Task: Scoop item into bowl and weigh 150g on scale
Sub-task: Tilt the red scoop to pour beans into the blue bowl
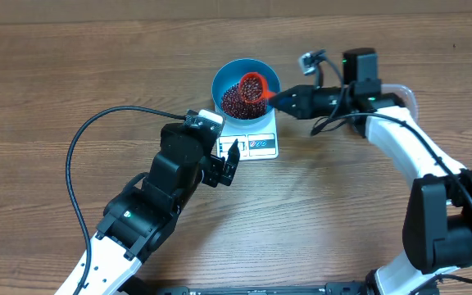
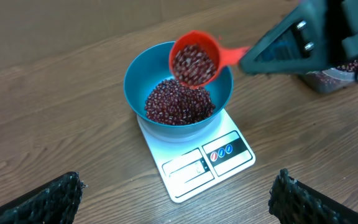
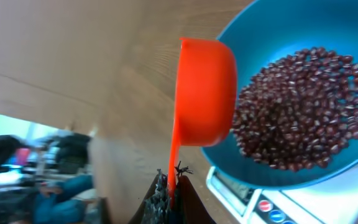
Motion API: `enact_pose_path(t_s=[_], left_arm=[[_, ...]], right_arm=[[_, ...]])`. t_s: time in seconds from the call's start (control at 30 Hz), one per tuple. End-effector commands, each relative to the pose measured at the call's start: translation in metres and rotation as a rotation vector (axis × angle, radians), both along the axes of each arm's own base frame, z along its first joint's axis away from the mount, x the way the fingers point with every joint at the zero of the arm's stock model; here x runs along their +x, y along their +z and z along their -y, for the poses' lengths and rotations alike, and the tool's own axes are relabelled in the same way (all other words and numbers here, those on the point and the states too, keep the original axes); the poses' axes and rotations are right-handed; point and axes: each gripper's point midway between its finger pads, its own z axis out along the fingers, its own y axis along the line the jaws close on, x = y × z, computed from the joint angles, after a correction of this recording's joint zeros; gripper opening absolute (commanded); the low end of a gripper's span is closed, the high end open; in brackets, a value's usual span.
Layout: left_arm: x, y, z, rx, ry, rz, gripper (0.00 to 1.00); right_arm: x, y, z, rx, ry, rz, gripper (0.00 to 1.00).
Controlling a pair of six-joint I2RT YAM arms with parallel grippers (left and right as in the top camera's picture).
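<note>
The blue bowl (image 1: 228, 72) sat on the white scale (image 1: 260, 146) toward the worktop's (image 1: 56, 74) 12 o'clock, holding heaped maroon beans (image 2: 179, 102). The right fingers (image 3: 159, 200) were clamped on the handle of the orange scoop (image 2: 194, 59), which was tilted over the bowl. The left fingers (image 2: 51, 199) stood wide apart at the scale's 7 o'clock.

Blue bowl (image 2: 134, 87) sits on the far end of the white scale (image 2: 197, 165), display and buttons at the near end, out on the wooden tabletop (image 2: 55, 112). A heap of dark red beans (image 2: 179, 102) fills the bowl's bottom. Above its far rim, the red scoop (image 2: 229, 56) is tipped, loaded with beans, handle clamped in the right end effector (image 2: 253, 59). Behind that, a clear tub (image 2: 328, 81) of beans. Left end effector (image 2: 176, 186) is spread wide, fingers (image 2: 48, 202) low at both corners.
</note>
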Motion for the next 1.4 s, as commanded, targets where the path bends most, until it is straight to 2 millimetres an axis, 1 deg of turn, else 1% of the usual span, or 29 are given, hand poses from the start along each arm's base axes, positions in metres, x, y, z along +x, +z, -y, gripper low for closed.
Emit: enact_pose_path(t_s=[0.0, 0.13, 0.27, 0.67, 0.77, 1.37], left_arm=[[-0.001, 0.009, -0.003, 0.012, -0.003, 0.034, 1.00], [-0.001, 0.009, -0.003, 0.012, -0.003, 0.034, 1.00], [-0.001, 0.009, -0.003, 0.012, -0.003, 0.034, 1.00], [-0.001, 0.009, -0.003, 0.012, -0.003, 0.034, 0.99], [-0.001, 0.009, -0.003, 0.012, -0.003, 0.034, 1.00], [-0.001, 0.009, -0.003, 0.013, -0.003, 0.034, 0.99]], right_arm=[[0.010, -0.015, 0.001, -0.118, -0.024, 0.099, 0.04], [0.012, -0.021, -0.004, -0.209, 0.029, 0.243, 0.04], [0.018, -0.025, -0.001, -0.304, 0.071, 0.388, 0.04], [0.019, -0.026, 0.000, -0.486, 0.392, 0.937, 0.04], [0.019, -0.025, 0.000, -0.513, 0.442, 1.024, 0.04], [0.020, -0.024, -0.001, -0.517, 0.445, 1.042, 0.04]])
